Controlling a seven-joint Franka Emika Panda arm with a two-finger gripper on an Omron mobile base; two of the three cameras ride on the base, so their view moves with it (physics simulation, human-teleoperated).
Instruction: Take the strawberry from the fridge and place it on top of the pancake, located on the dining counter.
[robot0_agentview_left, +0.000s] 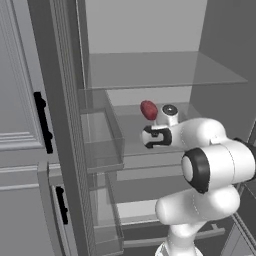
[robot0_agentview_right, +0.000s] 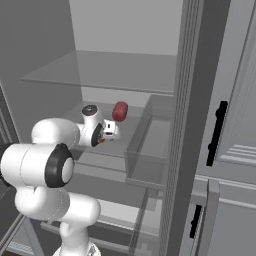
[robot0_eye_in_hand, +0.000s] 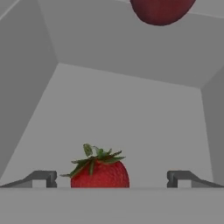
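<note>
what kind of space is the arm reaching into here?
Most likely the inside of an open fridge in a kitchen: pale walls, glass shelves, clear door bins, grey panelled cabinets beside it. A strawberry sits between the open gripper tips, a dark red fruit beyond.

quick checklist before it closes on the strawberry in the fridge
1. Fridge door open, shelf reachable: ok.
2. Gripper open, a fingertip on either side of the strawberry: ok.
3. Strawberry centred between the fingertips: not ok, it sits toward the left one in the hand view.
4. Fingers far enough along the berry to pinch it: cannot tell.
5. Dark red item farther back on the shelf stays out of the grip: ok.
</note>
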